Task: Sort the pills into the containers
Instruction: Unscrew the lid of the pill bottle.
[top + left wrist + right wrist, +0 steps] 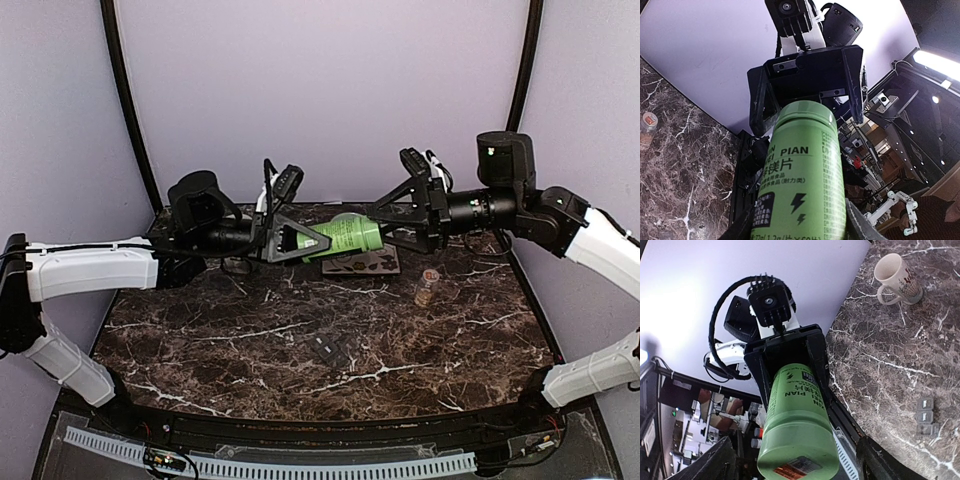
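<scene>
Bottle (345, 236), one, green; vial (428, 288), one; containers (925, 416), seemingly three compartments.

The left arm (90, 270) and right arm (605, 245) wear smooth white plastic shells, joined by bulky black cylindrical motor housings. Each ends in matte black jaws on open triangular frames, fastened with small silver screws. A square black wrist camera (769, 301) sits above them, looped by a black cable (715, 310).
</scene>
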{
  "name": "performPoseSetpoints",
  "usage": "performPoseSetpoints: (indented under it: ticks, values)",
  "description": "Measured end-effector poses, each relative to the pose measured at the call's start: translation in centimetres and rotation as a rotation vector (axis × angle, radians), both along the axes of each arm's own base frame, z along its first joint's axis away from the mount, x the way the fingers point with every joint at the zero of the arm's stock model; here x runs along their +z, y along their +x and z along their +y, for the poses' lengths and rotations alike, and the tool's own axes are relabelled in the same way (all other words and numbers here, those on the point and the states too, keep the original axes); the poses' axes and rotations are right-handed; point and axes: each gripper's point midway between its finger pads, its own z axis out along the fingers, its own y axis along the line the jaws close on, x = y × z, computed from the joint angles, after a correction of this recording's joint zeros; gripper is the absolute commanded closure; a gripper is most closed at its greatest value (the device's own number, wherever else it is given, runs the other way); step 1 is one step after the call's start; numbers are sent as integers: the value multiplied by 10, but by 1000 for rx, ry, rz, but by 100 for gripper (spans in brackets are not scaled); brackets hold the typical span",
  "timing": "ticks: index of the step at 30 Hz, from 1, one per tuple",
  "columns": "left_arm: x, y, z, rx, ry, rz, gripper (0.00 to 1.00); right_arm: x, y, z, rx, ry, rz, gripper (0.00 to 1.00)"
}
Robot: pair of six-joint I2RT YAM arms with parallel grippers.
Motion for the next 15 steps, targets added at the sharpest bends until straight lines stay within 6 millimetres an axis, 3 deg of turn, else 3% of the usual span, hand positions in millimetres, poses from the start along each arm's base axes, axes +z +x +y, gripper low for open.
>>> performPoseSetpoints:
  ticks: [15]
  values:
    - [-4,0,3,21,35,-65,100,-9,3,0,-61,-11,203,14]
